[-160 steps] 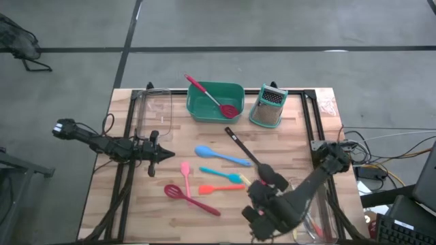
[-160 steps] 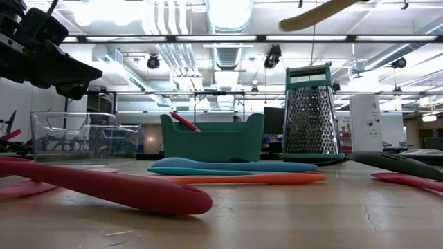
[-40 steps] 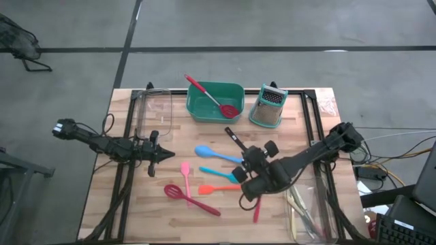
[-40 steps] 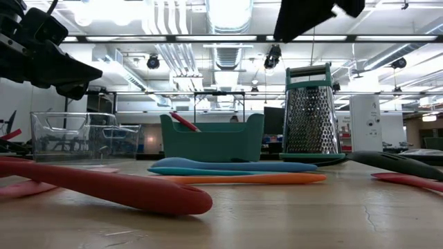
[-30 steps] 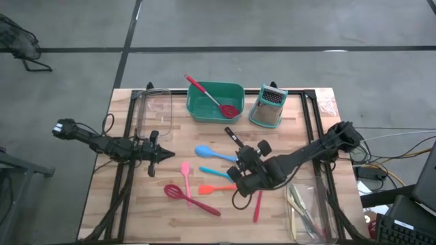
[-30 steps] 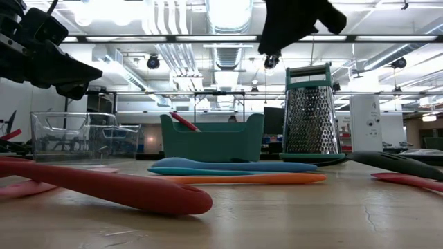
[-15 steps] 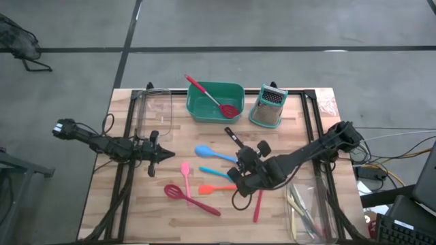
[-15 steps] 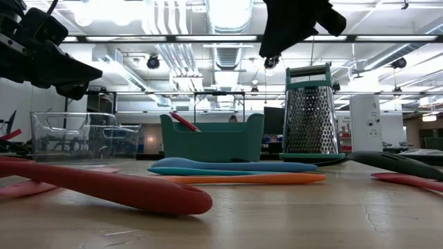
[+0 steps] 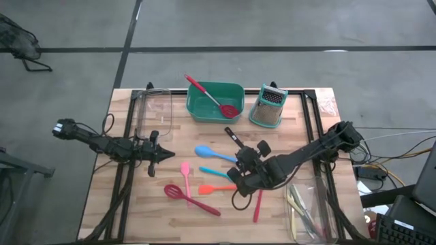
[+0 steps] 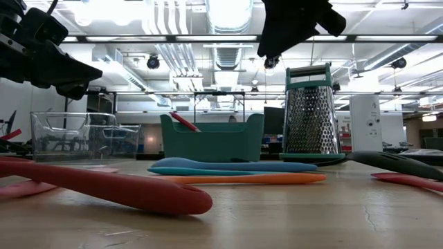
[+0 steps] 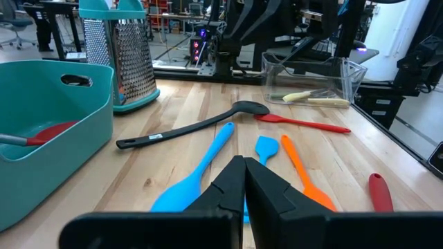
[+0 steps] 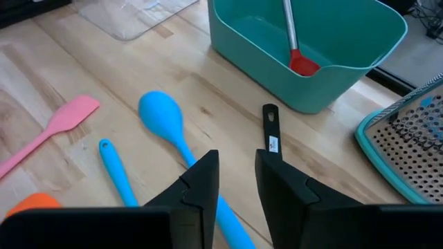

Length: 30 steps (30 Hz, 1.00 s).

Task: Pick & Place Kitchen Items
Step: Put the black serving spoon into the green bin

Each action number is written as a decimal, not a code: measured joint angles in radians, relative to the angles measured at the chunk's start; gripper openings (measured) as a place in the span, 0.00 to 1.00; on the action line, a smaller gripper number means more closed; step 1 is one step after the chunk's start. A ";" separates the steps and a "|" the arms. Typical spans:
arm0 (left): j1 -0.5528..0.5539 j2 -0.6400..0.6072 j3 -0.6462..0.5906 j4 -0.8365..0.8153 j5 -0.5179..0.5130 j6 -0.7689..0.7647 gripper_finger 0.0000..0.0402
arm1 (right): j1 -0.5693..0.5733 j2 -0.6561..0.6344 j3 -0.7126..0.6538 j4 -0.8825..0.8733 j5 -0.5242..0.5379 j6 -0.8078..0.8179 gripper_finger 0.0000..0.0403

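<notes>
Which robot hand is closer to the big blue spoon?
The right. The right gripper hovers high over the blue spoon's handle, fingers slightly apart. The left gripper waits, shut, off beyond the spoon's bowl end.

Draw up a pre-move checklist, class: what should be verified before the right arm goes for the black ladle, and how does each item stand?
1. Right gripper open, empty: ok, jaws parted.
2. Gripper above black ladle handle: ok.
3. Blue spoon clear of the fingers' path: cannot tell, it lies well beneath.
4. Left gripper out of the way: ok, shut, parked at the table's left.
5. Clear bin has room: ok, few utensils inside.
</notes>
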 joint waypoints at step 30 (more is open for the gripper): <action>0.000 0.000 0.000 0.000 0.000 0.000 0.03 | -0.042 0.002 0.000 0.000 -0.136 -0.049 0.22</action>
